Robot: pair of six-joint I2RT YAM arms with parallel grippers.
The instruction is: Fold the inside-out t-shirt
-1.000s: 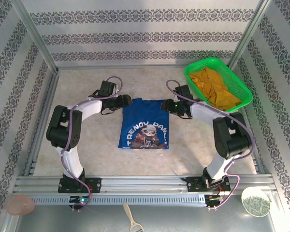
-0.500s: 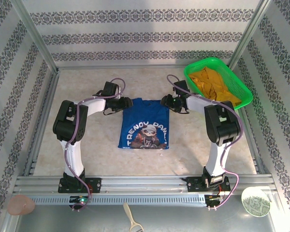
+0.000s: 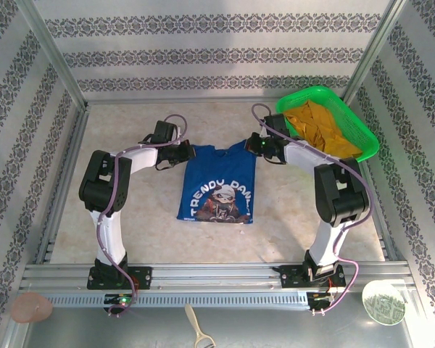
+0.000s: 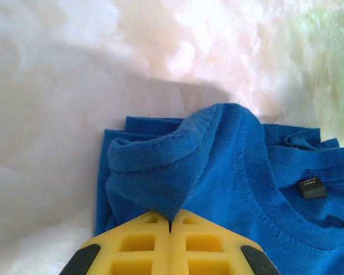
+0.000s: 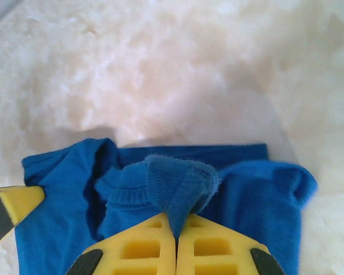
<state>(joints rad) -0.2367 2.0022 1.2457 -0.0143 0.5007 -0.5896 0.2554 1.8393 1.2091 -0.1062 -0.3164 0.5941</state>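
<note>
From the top camera I had the layout: the blue t-shirt [image 3: 219, 185] lay on the pale table [image 3: 130, 217] between the two arms, print side up, with a cartoon figure and white lettering. The left gripper [image 3: 185, 154] sat at its far left corner and the right gripper [image 3: 255, 147] at its far right corner. That right corner was drawn up and outward into a point. A green basket [image 3: 370, 156] with an orange garment [image 3: 322, 130] stood at the far right, apart from the shirt.

From that height I could not judge the jaws. The left wrist camera settled it for that side: the left gripper [image 4: 171, 220] had its yellow fingers pressed together on a raised fold of the shoulder, just beside the ribbed collar [image 4: 264, 195] and its small dark label [image 4: 311, 187]. The right wrist camera showed the right gripper [image 5: 176, 229] likewise pinching a bunched ridge of blue cloth, with the rest of the shirt lying flat on the table beyond it.
</note>
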